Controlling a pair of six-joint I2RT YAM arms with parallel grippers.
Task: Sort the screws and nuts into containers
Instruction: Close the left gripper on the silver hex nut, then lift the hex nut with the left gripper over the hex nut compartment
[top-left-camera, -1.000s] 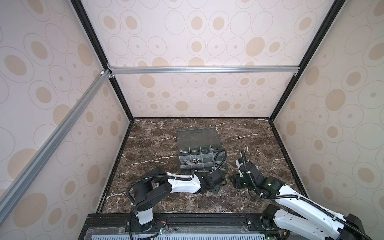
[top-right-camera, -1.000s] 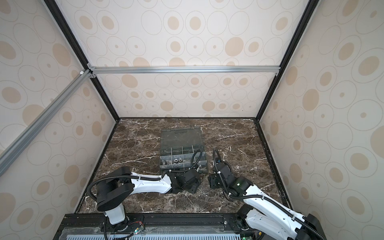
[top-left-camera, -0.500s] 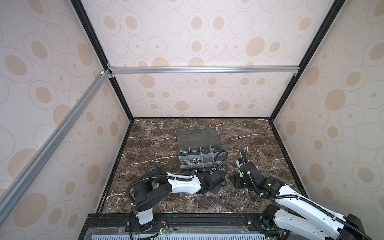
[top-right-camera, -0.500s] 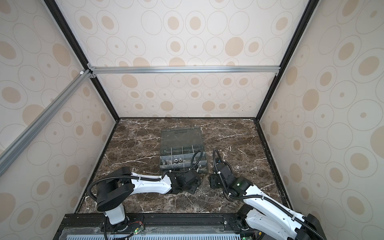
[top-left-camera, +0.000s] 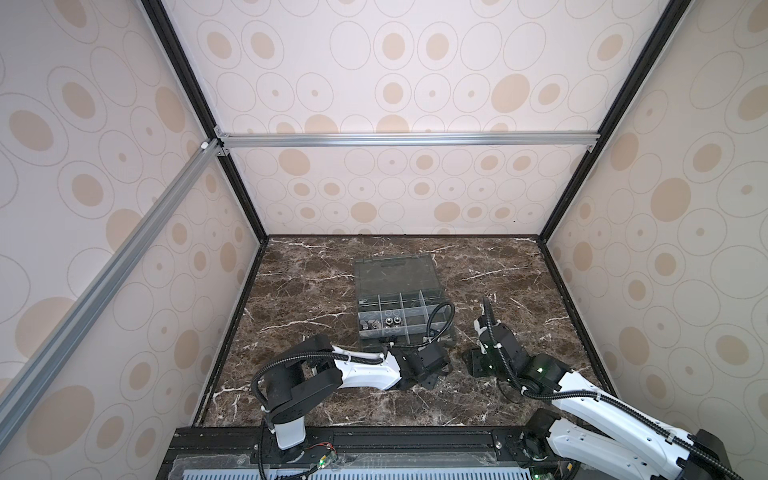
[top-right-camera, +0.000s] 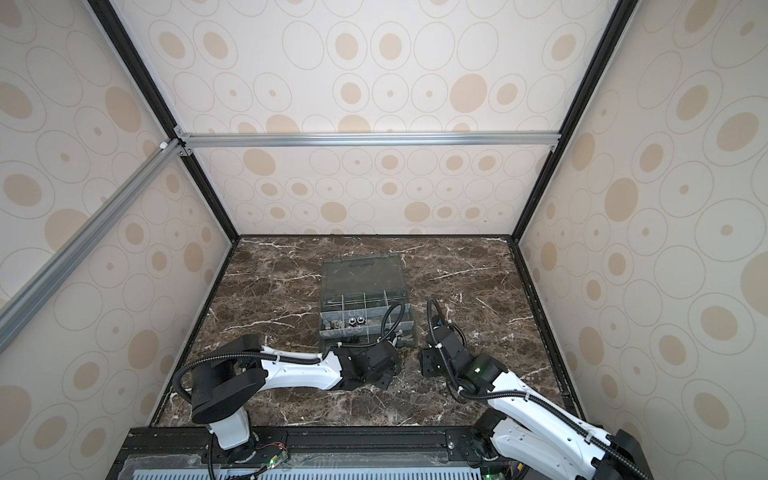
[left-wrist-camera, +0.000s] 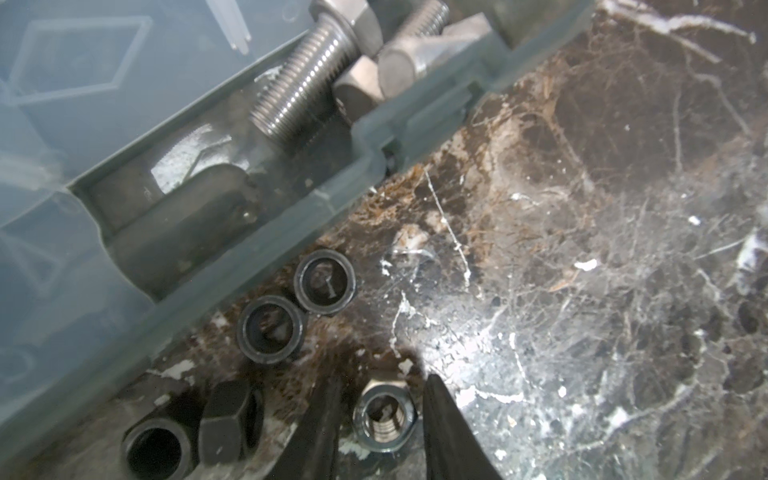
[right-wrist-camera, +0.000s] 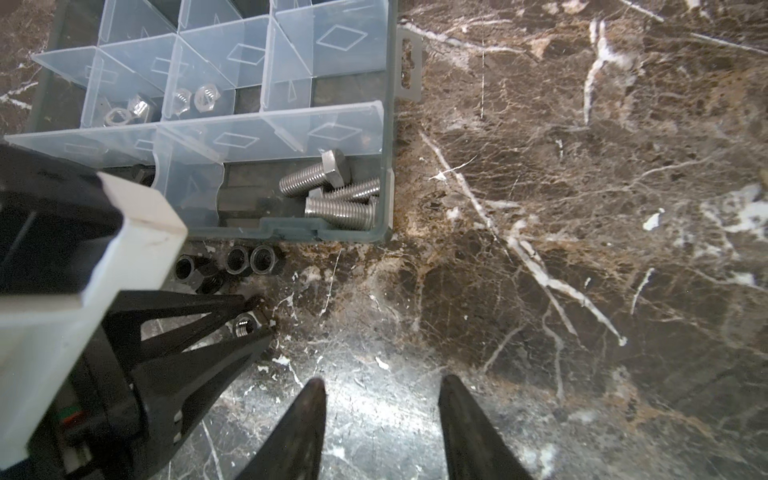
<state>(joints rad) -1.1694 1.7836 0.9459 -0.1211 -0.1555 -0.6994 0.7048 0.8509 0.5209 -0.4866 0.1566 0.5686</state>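
Observation:
A silver nut (left-wrist-camera: 384, 417) lies on the marble in front of the organizer box (left-wrist-camera: 232, 266). My left gripper (left-wrist-camera: 383, 378) is closing on it, one finger at each side; the right wrist view shows the same fingers around the nut (right-wrist-camera: 245, 324). Several black nuts (left-wrist-camera: 270, 328) lie loose along the box's front wall (right-wrist-camera: 324, 235). Silver screws (right-wrist-camera: 332, 191) lie in the near corner compartment, and silver nuts (right-wrist-camera: 203, 97) in compartments further in. My right gripper (right-wrist-camera: 382, 386) hangs open over bare marble beside the box, with nothing between its fingers.
In both top views the box (top-left-camera: 390, 343) (top-right-camera: 321, 320) sits mid-floor, its clear lid (top-left-camera: 395, 274) folded back. The left arm (top-left-camera: 365, 370) reaches along its front. The right arm (top-left-camera: 540, 370) is close to its right. Patterned walls enclose the marble floor.
The left jaws are closing in on the silver nut. Neither arm has visibly shifted, and the right gripper is unchanged.

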